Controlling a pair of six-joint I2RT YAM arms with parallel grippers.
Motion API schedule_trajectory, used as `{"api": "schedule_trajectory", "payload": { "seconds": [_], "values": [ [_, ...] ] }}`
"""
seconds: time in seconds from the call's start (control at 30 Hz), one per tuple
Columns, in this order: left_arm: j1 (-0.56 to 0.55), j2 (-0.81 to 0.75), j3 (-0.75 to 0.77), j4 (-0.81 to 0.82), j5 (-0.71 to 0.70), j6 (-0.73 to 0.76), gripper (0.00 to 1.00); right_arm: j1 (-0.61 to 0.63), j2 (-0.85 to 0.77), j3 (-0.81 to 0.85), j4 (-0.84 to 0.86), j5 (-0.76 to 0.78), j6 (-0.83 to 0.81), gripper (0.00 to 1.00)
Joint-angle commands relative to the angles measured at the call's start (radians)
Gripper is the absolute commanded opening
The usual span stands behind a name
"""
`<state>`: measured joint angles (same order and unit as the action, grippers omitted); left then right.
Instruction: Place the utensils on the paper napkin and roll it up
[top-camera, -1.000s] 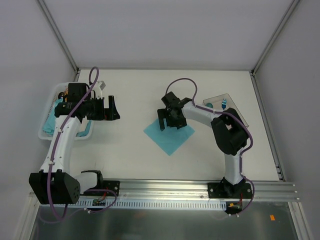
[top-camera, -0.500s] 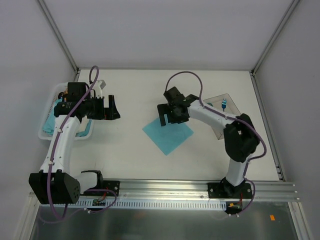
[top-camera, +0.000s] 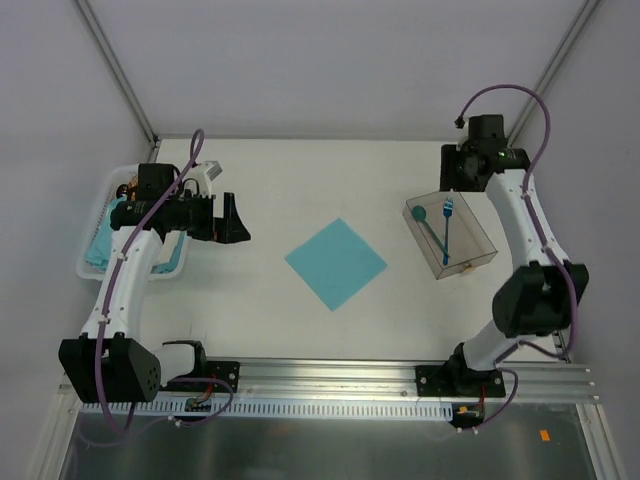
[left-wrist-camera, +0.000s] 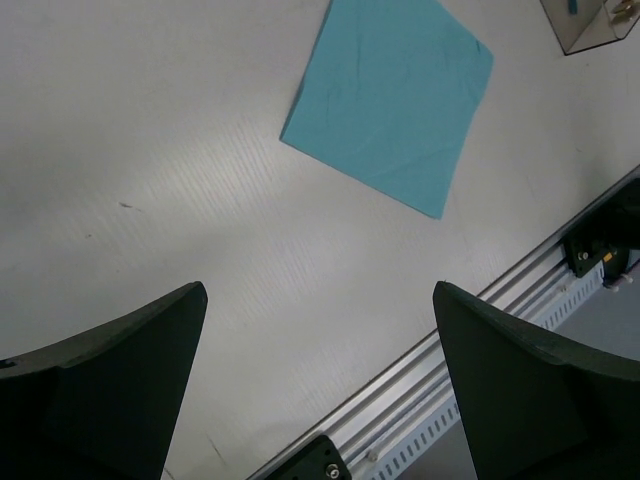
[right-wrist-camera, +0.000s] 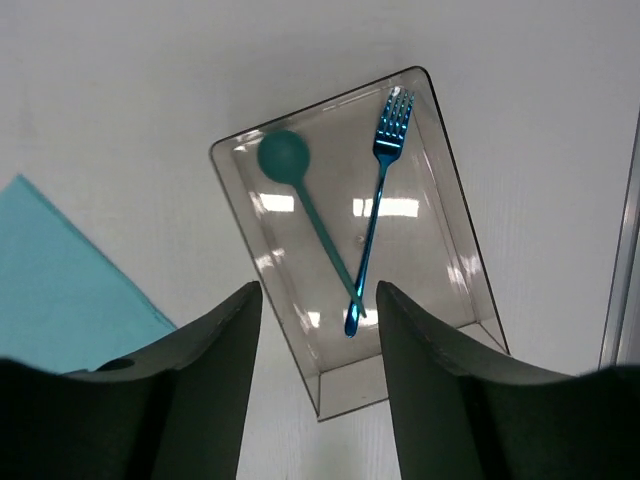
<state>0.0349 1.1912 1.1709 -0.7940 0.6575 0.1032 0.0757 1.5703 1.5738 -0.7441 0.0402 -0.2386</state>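
The paper napkin (top-camera: 335, 263) lies flat as a diamond on the table's middle; it also shows in the left wrist view (left-wrist-camera: 395, 95) and at the left edge of the right wrist view (right-wrist-camera: 60, 270). The utensils, a teal spoon (top-camera: 430, 232) (right-wrist-camera: 318, 222) and a blue fork (top-camera: 447, 225) (right-wrist-camera: 376, 210), lie crossed at the handles in a clear tray (top-camera: 480, 245) (right-wrist-camera: 430, 250) to the right. My right gripper (top-camera: 478, 165) (right-wrist-camera: 318, 290) is open and empty, high above the tray's far end. My left gripper (top-camera: 235, 222) (left-wrist-camera: 320, 295) is open and empty, left of the napkin.
A white basket (top-camera: 92, 262) with teal napkin bundles stands at the far left, under my left arm. A metal rail (top-camera: 330, 375) runs along the table's near edge. Frame posts stand at the back corners.
My right gripper has lifted off the napkin and swung to the back right, above the clear tray. The napkin lies uncovered. My left gripper has shifted slightly right.
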Motion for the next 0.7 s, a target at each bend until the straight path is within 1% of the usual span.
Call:
{"api": "schedule_trajectory", "payload": {
  "seconds": [0.0, 0.03, 0.07, 0.1, 0.17, 0.27, 0.3, 0.37, 0.5, 0.67],
  "values": [
    [0.011, 0.031, 0.038, -0.016, 0.091, 0.009, 0.99, -0.033, 0.19, 0.09, -0.116, 0.097, -0.051, 0.52],
    [0.011, 0.034, 0.047, -0.019, 0.09, 0.009, 0.99, -0.043, 0.224, 0.106, -0.12, 0.101, -0.032, 0.49],
    [0.011, 0.036, 0.052, -0.024, 0.085, 0.01, 0.99, -0.054, 0.275, 0.114, -0.121, 0.096, -0.018, 0.49],
    [0.011, 0.039, 0.056, -0.025, 0.08, 0.012, 0.99, -0.072, 0.293, 0.12, -0.12, 0.09, -0.002, 0.49],
    [0.011, 0.044, 0.064, -0.028, 0.067, 0.016, 0.99, -0.071, 0.333, 0.111, -0.101, 0.078, 0.038, 0.46],
    [0.011, 0.053, 0.069, -0.031, 0.062, 0.02, 0.99, -0.071, 0.35, 0.049, -0.064, 0.093, 0.065, 0.45],
    [0.013, 0.059, 0.069, -0.033, 0.059, 0.021, 0.99, -0.094, 0.362, 0.02, -0.037, 0.093, 0.071, 0.44],
    [0.011, 0.065, 0.061, -0.031, 0.059, 0.02, 0.99, -0.102, 0.376, 0.002, -0.014, 0.079, 0.09, 0.44],
    [0.013, 0.071, 0.05, -0.033, 0.051, 0.018, 0.99, -0.123, 0.418, 0.003, 0.026, 0.033, 0.11, 0.41],
    [0.011, 0.056, 0.046, -0.034, 0.018, 0.029, 0.99, -0.125, 0.461, 0.009, 0.046, 0.03, 0.127, 0.37]
  ]
}}
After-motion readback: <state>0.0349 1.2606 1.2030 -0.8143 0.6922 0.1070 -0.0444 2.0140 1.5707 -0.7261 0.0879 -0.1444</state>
